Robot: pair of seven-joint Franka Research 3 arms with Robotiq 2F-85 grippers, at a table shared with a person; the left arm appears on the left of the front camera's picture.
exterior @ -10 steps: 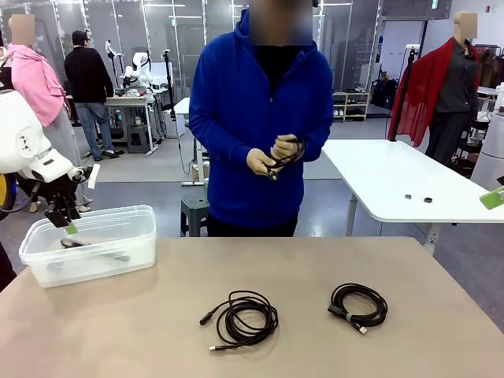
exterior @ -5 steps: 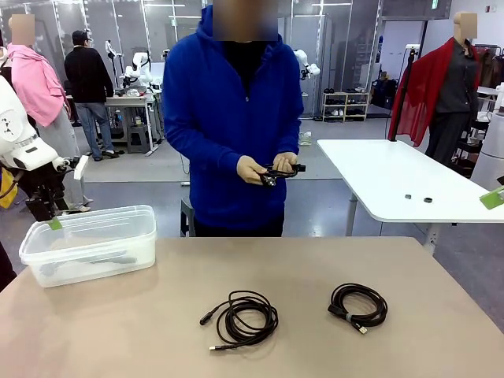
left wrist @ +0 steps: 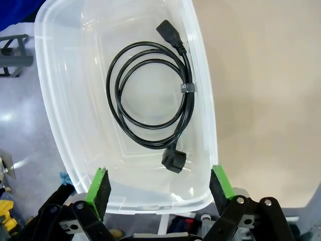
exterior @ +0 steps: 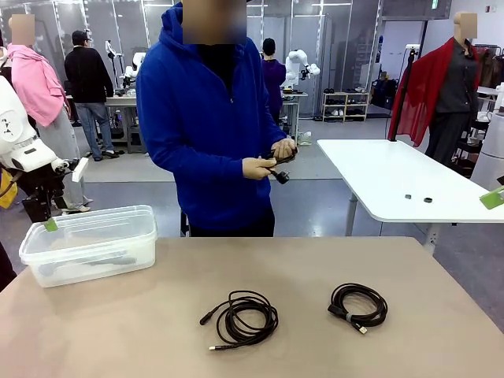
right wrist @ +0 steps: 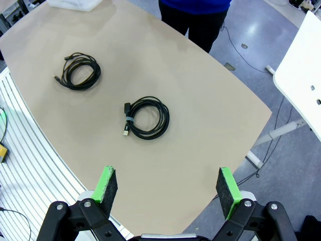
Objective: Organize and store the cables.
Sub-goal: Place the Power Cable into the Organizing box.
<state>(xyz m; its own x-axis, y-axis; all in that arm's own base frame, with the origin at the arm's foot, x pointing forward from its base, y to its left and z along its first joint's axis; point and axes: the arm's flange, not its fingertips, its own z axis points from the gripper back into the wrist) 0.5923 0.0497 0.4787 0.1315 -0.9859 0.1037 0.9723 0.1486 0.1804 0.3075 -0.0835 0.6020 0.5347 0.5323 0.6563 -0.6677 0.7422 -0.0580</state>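
On my screen the left gripper (left wrist: 159,184) hangs above the clear plastic box (exterior: 88,229), which stands at the far left of the table (exterior: 118,331). Its two green pads are spread wide and there is nothing between them. Looking down along its fingers, I see one coiled black cable (left wrist: 187,89) lying flat on the bottom of the box, with a plug at each end and a small tie around the loops. Two more cables lie on the bare table top, well apart from each other: one coil (exterior: 268,317) in the near middle, with its loose ends pointing to the left, and one tighter coil (exterior: 378,307) to the right of it. The right gripper (right wrist: 166,184) is high above the table. Its pads are also spread and empty, and it touches nothing. At the far side a person in a blue hoodie stands a little left of the middle and holds another black cable (exterior: 281,164) with both hands (exterior: 258,167) in front of the body. I cannot tell how far this one is wound.
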